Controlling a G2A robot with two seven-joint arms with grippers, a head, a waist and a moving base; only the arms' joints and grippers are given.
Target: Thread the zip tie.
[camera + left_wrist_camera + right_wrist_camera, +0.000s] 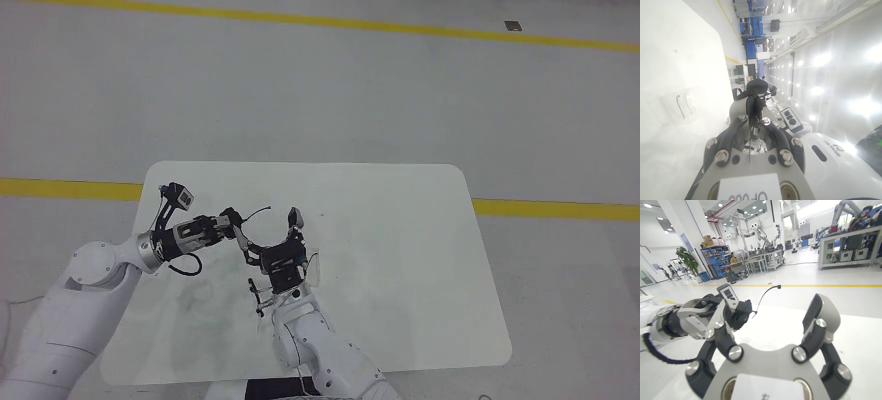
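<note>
- Right wrist view: left jaws are clamping the tail of the black zip tie (762,297), which is arcing upward above the table (848,342), its head end hanging free.
- Right jaws are standing spread wide, gripping nothing, hovering above the table just beside the tie.
- Clear bag (674,106) with another tie inside is lying flat on the table.

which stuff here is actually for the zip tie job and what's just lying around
For the job: zip tie, pinched in the left hand; right hand, open, close by.

Lying about: clear bag flat on the table, with spare black ties inside.
</note>
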